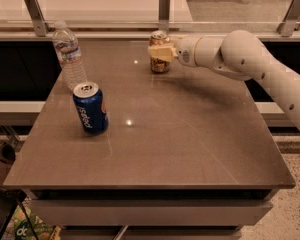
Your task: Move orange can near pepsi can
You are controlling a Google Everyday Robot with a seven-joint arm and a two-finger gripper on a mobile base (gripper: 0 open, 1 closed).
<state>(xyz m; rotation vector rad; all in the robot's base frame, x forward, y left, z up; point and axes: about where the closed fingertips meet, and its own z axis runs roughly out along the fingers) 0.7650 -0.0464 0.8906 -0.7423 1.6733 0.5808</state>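
Note:
The orange can (160, 66) stands upright at the far middle of the table (190, 149), with its silver top showing. My gripper (160, 53) reaches in from the right and sits at the can's upper half, covering part of it. The pepsi can (91, 109) is blue with white lettering and a silver top. It stands upright on the near left of the table, well apart from the orange can.
A clear plastic water bottle (69, 55) stands just behind the pepsi can at the table's left side. A rail with metal posts (164, 6) runs along the far edge. My white arm (255, 64) spans the far right of the table.

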